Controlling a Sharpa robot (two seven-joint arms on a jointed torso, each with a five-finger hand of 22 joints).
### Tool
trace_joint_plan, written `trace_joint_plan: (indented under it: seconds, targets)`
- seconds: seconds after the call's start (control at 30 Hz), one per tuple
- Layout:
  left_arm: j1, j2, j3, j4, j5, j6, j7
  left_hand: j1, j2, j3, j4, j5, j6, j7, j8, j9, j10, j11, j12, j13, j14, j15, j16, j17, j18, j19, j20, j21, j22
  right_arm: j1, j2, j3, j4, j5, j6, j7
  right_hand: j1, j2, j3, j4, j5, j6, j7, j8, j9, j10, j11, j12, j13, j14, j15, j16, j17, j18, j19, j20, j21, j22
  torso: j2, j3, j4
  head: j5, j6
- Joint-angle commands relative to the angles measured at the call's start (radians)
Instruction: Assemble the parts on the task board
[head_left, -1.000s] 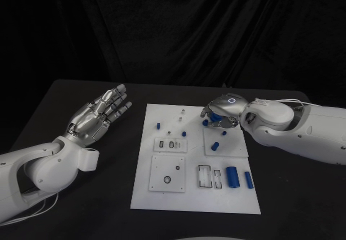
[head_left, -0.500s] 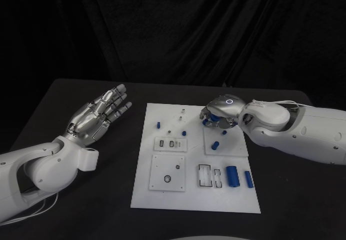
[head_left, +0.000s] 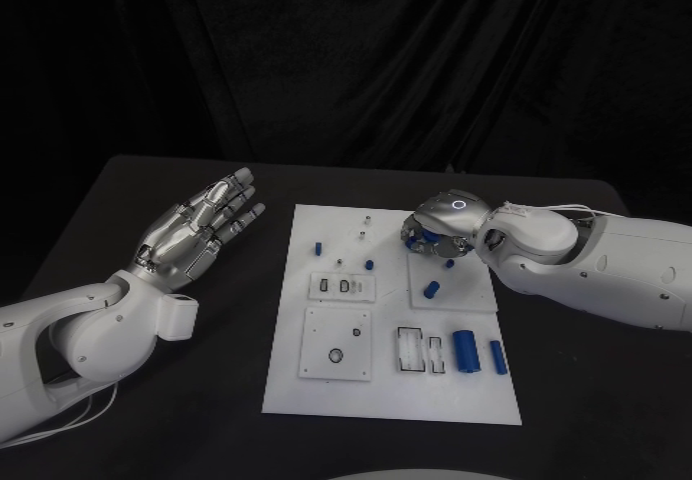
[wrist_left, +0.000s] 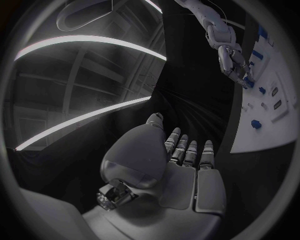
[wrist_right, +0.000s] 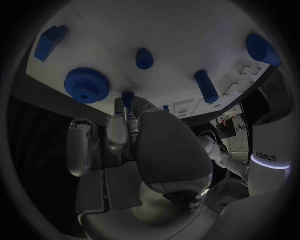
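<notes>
While your left hand (head_left: 199, 232) hangs over the black surface (head_left: 130, 200) at about nine o'clock from the task board (head_left: 392, 400), its palm is turned up and its fingers (head_left: 231, 205) are spread wide with nothing in them; the left wrist view shows the same flat, bare palm (wrist_left: 187, 175). Moving toward three o'clock you reach the white task board, lying lengthwise in the middle of the surface. On its near half you have a square plate with a dark ring (head_left: 335, 357) at the seven o'clock side, then a framed slot with pale pieces (head_left: 421, 353), then a thick blue cylinder (head_left: 466, 351) and a thinner blue pin (head_left: 498, 357) lying side by side toward five o'clock. Farther up the board sit a small blue peg (head_left: 316, 251) at ten o'clock, another (head_left: 368, 266) near the middle, and a blue part (head_left: 431, 291) just below your right hand. Your right hand (head_left: 440, 232) is down over the board's one o'clock corner, knuckles up. In the right wrist view its fingers (wrist_right: 119, 132) are drawn in narrow around a small blue part (wrist_right: 127, 97), pinching it at the tips just beside a blue gear (wrist_right: 86, 85) on the board; a blue block (wrist_right: 50, 42), a blue stub (wrist_right: 144, 58) and a blue pin (wrist_right: 205, 86) lie well apart from it.
</notes>
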Motion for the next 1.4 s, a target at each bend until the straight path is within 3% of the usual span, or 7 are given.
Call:
trace_joint_plan:
  seconds: [0.03,0.3,0.43,0.6,0.8,1.13,1.4]
  targets:
    - [0.002,0.0,0.0,0.001,-0.003,0.016,0.111,0.01,-0.001,0.001,-0.008,0.008,0.001,0.005,-0.004,0.001,-0.001,0.009,0.002,0.001,0.004,0.006,0.004,0.001,0.006,0.004,0.008,0.006,0.002,-0.003,-0.004,0.0,-0.001,-0.004,-0.038,0.01,0.009,0.003,0.007,-0.003,0.003,0.013,0.001,0.005,0.005,0.012,-0.001,-0.009,-0.001,0.004,-0.005,-0.002,-0.005,-0.013,0.004,-0.005,0.002,0.093,0.0,0.0006,0.0001,0.0,-0.001]
    - [0.002,-0.004,-0.001,0.001,-0.003,0.015,0.109,0.017,-0.001,0.003,-0.013,0.022,0.005,0.008,-0.004,0.001,0.002,0.013,0.005,0.002,0.008,0.009,0.006,0.002,0.007,0.006,0.012,0.007,0.002,0.001,-0.019,0.001,0.02,0.037,-0.094,0.023,0.016,0.003,0.016,-0.021,0.001,0.056,0.013,0.022,0.034,0.048,-0.005,-0.029,-0.001,0.009,-0.008,-0.001,0.002,-0.014,0.007,-0.01,0.002,0.098,0.0,0.0002,-0.0012,0.007,0.0]
    - [0.002,-0.005,-0.002,0.001,-0.003,0.014,0.107,0.019,-0.001,0.003,-0.014,0.026,0.008,0.008,-0.003,0.002,0.003,0.014,0.006,0.002,0.009,0.01,0.006,0.002,0.007,0.006,0.013,0.008,0.003,0.027,-0.019,0.001,0.038,0.074,-0.122,0.028,0.015,0.002,0.017,-0.025,-0.006,0.075,0.017,0.029,0.047,0.059,-0.006,-0.042,-0.003,0.012,-0.013,0.0,0.007,-0.015,0.01,-0.014,0.003,0.103,0.0,0.0,-0.0022,0.013,-0.001]
    - [0.002,-0.001,-0.002,-0.001,-0.003,0.012,0.105,0.02,-0.001,0.004,-0.016,0.03,0.008,0.009,-0.003,0.002,0.004,0.015,0.007,0.002,0.01,0.01,0.007,0.003,0.008,0.007,0.013,0.008,0.003,0.081,0.007,0.002,0.046,0.162,-0.113,0.031,0.013,0.001,0.018,-0.025,-0.014,0.084,0.019,0.031,0.056,0.066,-0.005,-0.058,-0.007,0.016,-0.012,0.004,0.014,-0.017,0.015,-0.014,0.007,0.109,0.0,0.0,-0.0016,0.015,-0.002]
    - [0.002,0.006,-0.003,-0.004,-0.003,0.012,0.104,0.021,-0.001,0.004,-0.016,0.031,0.009,0.009,-0.003,0.002,0.004,0.015,0.007,0.002,0.01,0.01,0.007,0.003,0.008,0.007,0.014,0.008,0.003,0.104,0.076,0.003,-0.01,0.197,-0.07,0.043,0.014,0.002,0.019,-0.028,-0.016,0.091,0.019,0.032,0.062,0.072,-0.005,-0.066,-0.009,0.018,-0.012,0.005,0.018,-0.017,0.018,-0.014,0.008,0.111,0.0,-0.0005,-0.0007,0.015,0.002]
    - [0.002,0.011,-0.004,0.0,-0.003,0.015,0.104,0.025,0.001,0.007,-0.019,0.04,0.012,0.01,-0.002,0.003,0.009,0.016,0.011,0.003,0.015,0.013,0.009,0.004,0.008,0.008,0.016,0.009,0.003,0.081,0.191,0.004,-0.153,0.15,-0.062,0.056,0.01,-0.002,0.017,-0.029,-0.014,0.092,0.021,0.029,0.066,0.08,-0.004,-0.074,-0.01,0.02,-0.008,0.008,0.024,-0.018,0.019,-0.011,0.009,0.114,0.0,-0.0017,0.0021,0.011,0.004]
    - [0.002,0.015,-0.004,-0.001,-0.003,0.018,0.1,0.028,0.003,0.009,-0.022,0.045,0.014,0.012,-0.001,0.003,0.012,0.02,0.014,0.004,0.017,0.015,0.01,0.004,0.008,0.008,0.019,0.009,0.003,0.065,0.224,0.006,-0.198,0.143,-0.057,0.059,0.005,-0.006,0.018,-0.028,-0.013,0.083,0.022,0.019,0.068,0.08,-0.001,-0.088,-0.014,0.021,-0.006,0.009,0.027,-0.018,0.019,-0.009,0.009,0.115,0.001,0.0007,0.0025,0.009,0.002]
